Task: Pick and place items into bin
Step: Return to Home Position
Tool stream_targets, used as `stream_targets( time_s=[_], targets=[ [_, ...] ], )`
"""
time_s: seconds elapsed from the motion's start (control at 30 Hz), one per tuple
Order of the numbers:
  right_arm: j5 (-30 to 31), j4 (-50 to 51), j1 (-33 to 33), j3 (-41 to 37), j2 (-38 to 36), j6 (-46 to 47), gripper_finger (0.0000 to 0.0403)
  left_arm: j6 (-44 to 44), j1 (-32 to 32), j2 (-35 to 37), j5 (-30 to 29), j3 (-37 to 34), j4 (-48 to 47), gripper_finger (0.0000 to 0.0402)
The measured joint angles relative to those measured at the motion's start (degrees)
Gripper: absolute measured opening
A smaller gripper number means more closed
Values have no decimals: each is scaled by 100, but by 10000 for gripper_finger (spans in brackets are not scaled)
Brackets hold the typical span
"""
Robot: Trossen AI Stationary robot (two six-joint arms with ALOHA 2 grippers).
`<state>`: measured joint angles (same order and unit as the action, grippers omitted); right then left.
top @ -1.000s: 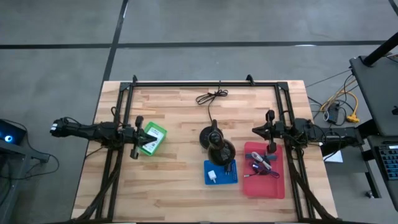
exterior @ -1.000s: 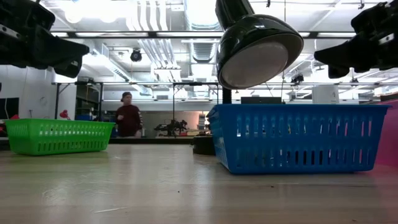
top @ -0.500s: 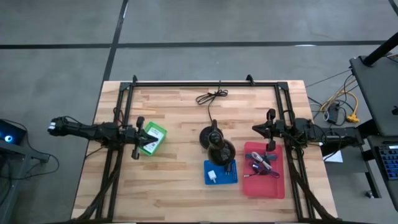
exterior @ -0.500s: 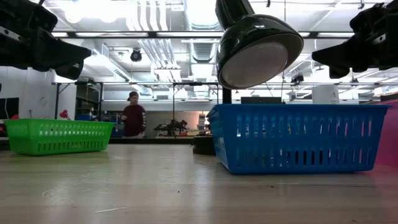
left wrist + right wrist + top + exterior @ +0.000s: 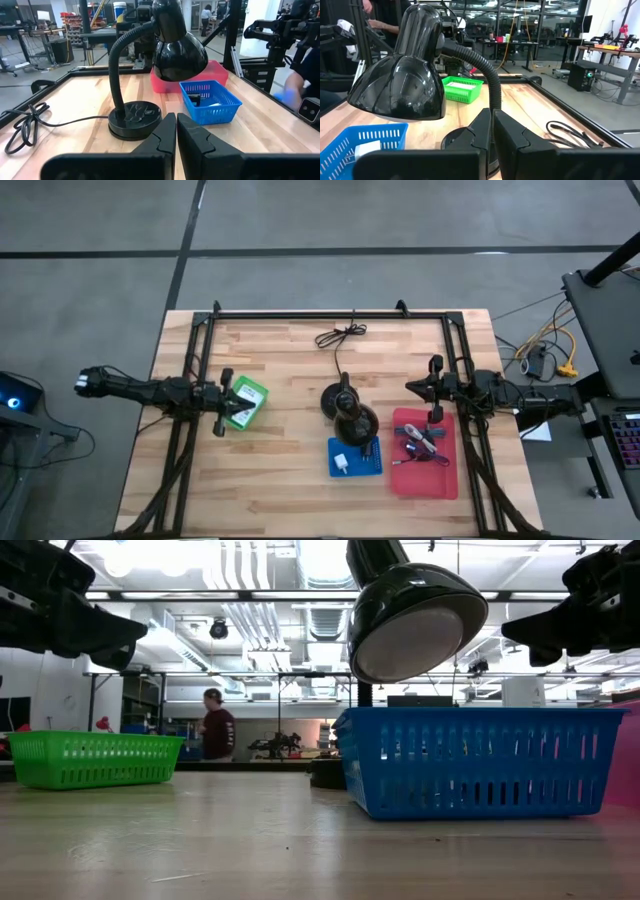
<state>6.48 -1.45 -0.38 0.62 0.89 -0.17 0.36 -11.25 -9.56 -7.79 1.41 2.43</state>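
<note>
Fingers (image 5: 159,142) of the left gripper (image 5: 224,402) are pressed together with nothing between them, and the right gripper (image 5: 433,392) shows its fingers (image 5: 481,131) equally clenched and empty in its own wrist view. Over the last second the left arm holds nearly still at the green bin (image 5: 246,401), while the right arm keeps its place over the 12 o'clock edge of the red bin (image 5: 428,478). Behind the table a person (image 5: 215,732) walks across the room. None of the bins or their contents shift, so I judge no item is in transit now. From the black lamp (image 5: 347,412) at the table's centre, the green bin sits at 9 o'clock, the blue bin (image 5: 368,466) at about 6 o'clock with a white item (image 5: 342,464) inside, and the red bin at 4 o'clock holding several small items (image 5: 420,444). The green bin seems to hold something pale, though the views are too coarse to be sure. A coiled cable (image 5: 340,336) lies at 12 o'clock.
</note>
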Motion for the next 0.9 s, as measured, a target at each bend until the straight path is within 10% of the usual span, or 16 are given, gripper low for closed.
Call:
stream_targets(
  time_s=[0.9],
  targets=[
    [0, -4, 0, 0, 2, 13, 9, 2, 0, -44, 4, 7, 9, 0]
  ],
)
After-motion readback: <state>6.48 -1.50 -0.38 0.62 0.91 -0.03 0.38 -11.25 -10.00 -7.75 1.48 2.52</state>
